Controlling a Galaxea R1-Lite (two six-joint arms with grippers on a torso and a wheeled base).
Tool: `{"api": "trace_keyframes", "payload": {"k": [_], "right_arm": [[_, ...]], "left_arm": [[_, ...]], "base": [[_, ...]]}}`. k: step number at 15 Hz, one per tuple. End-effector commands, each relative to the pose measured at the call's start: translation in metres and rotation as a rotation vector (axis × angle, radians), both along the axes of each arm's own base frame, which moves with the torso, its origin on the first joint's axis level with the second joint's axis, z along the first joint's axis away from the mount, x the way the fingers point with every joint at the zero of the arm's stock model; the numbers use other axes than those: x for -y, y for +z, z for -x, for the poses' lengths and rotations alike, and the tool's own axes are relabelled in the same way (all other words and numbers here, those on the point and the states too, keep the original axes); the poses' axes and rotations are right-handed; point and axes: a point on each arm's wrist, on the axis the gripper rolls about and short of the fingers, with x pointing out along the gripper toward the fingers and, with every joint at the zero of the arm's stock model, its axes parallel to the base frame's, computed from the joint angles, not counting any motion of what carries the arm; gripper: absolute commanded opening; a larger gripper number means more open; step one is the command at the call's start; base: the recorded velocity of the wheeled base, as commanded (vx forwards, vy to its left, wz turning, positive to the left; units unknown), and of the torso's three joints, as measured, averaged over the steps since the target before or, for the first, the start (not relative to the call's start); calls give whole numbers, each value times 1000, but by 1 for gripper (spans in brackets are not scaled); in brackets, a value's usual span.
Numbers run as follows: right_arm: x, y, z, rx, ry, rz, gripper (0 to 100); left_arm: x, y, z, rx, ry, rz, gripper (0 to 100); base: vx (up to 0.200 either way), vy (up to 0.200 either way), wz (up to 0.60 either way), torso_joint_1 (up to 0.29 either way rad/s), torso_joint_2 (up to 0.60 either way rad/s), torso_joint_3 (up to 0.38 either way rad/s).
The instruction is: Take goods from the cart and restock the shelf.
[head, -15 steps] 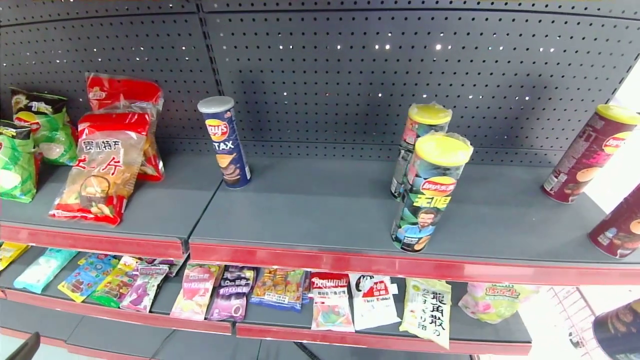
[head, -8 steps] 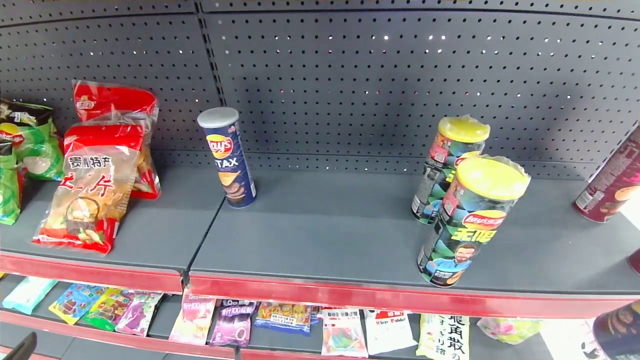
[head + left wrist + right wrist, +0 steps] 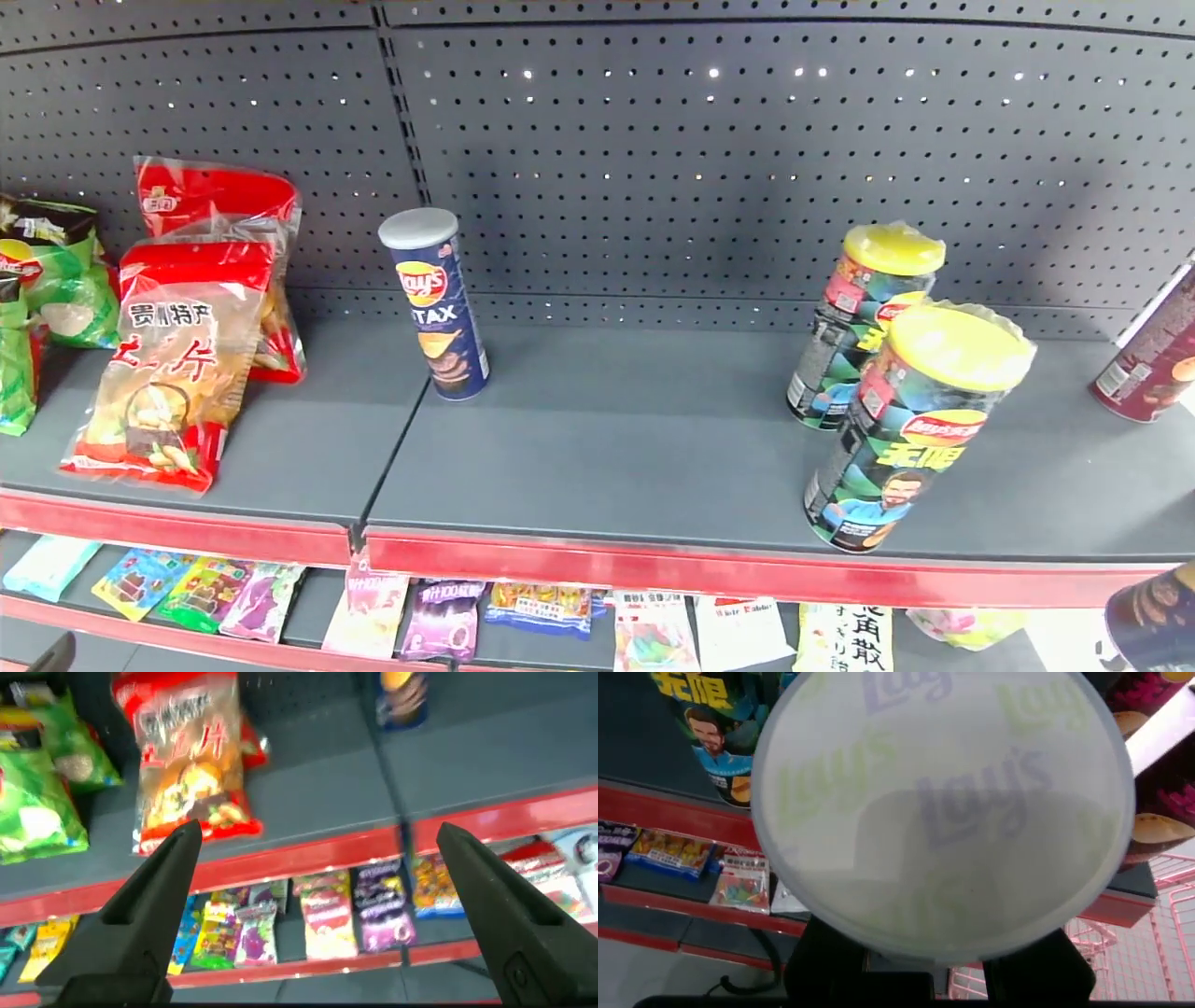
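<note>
My right gripper [image 3: 934, 975] is shut on a dark chip can [image 3: 1153, 616], low at the right, below the front edge of the grey shelf [image 3: 607, 448]. The can's pale round lid [image 3: 943, 812] faces the right wrist camera. My left gripper [image 3: 318, 905] hangs open and empty in front of the shelf's red front rail [image 3: 308, 854]; one of its fingertips [image 3: 51, 653] shows at the lower left. On the shelf stand a blue chip can [image 3: 434, 303], two yellow-lidded cans [image 3: 920, 425] and a maroon can [image 3: 1144, 355].
Red snack bags [image 3: 177, 364] and green chip bags [image 3: 47, 280] lie at the shelf's left end. Free shelf room lies between the blue can and the yellow-lidded cans. Several candy packets [image 3: 448, 625] line the lower shelf. A pink cart frame [image 3: 1158, 943] stands low at the right.
The head camera has shifted, so the shelf goods sit lower and further right in the picture. The held can and the left fingertip keep their places in the picture.
</note>
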Motion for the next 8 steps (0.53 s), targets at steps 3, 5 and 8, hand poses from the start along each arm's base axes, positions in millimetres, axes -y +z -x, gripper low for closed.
{"api": "trace_keyframes", "payload": {"k": [3, 5, 8], "right_arm": [[0, 1, 0, 4, 14, -1, 0], [0, 3, 1, 13, 16, -4, 0], [0, 1, 5, 24, 18, -5, 0]], "left_arm": [[0, -2, 0, -3, -2, 0, 100], [0, -3, 0, -6, -2, 0, 100], [0, -3, 0, -5, -2, 0, 100]], "base": [[0, 200, 0, 3, 2, 1], [0, 200, 0, 5, 5, 2], [0, 200, 0, 2, 1, 2]]}}
